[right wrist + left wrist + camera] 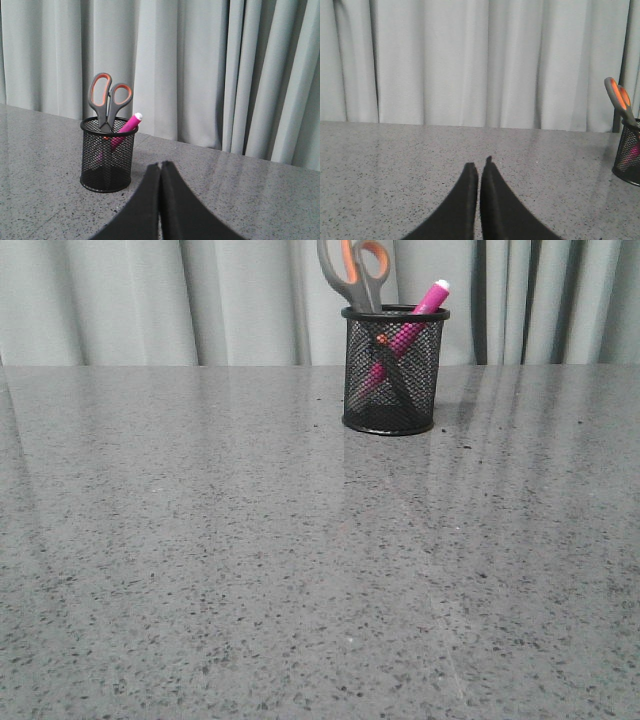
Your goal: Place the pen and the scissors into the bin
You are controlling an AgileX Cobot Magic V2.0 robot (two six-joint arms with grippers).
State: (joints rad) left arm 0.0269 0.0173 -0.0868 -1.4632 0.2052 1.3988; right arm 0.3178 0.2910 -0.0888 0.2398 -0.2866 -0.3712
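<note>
The black wire-mesh bin (392, 370) stands upright on the grey table at the back, right of centre. The pink pen (405, 335) leans inside it, its white end above the rim. The grey scissors (355, 273) stand in it, orange-lined loops up. The bin (107, 156), scissors (107, 100) and pen (127, 127) show in the right wrist view; the bin (628, 155) and scissors (619, 97) show at the edge of the left wrist view. My left gripper (480, 164) is shut and empty, away from the bin. My right gripper (160, 165) is shut and empty, short of the bin. Neither arm shows in the front view.
A pale pleated curtain (150, 300) hangs behind the table's far edge. The speckled grey tabletop (300, 570) stretches from the bin to the front.
</note>
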